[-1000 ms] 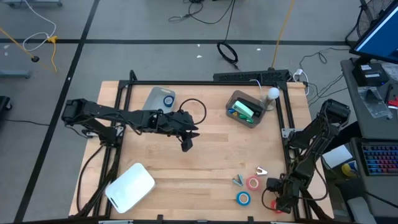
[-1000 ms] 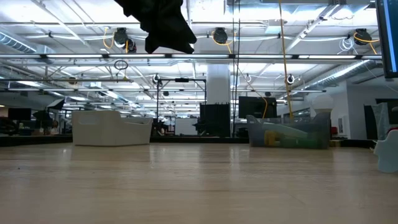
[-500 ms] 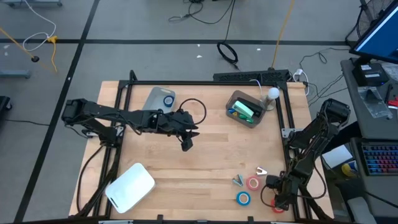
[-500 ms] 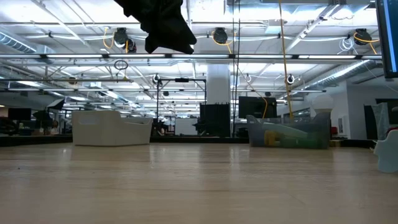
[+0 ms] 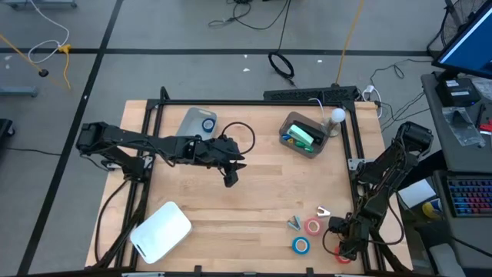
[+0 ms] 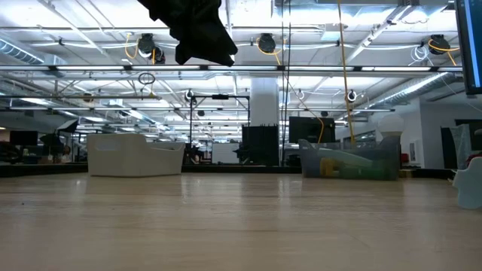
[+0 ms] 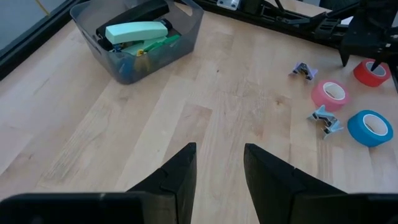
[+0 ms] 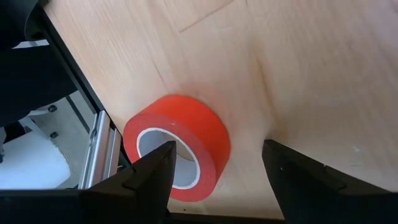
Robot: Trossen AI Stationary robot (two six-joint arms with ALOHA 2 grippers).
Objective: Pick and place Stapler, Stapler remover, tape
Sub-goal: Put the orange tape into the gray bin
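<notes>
At the table's [image 5: 231,208] 5 o'clock corner the right gripper [image 5: 344,248] sits low, fingers spread wide over one side of a red tape [image 8: 180,146] lying on its side, nothing grasped yet. Pink tape [image 5: 312,226] and blue tape [image 5: 300,245] lie just at 9 o'clock of it, small metal claws [image 5: 323,210] nearby. Stapler [image 5: 304,135] lies in the bin [image 5: 286,125] at 1 o'clock. Left gripper [image 5: 230,180] hangs mid-table, fingers apart, empty.

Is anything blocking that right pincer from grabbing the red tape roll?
Nothing visible. The right pincer stands open, one finger over the hole of the red tape roll and the other just beside the roll, with only bare table around it.
</notes>
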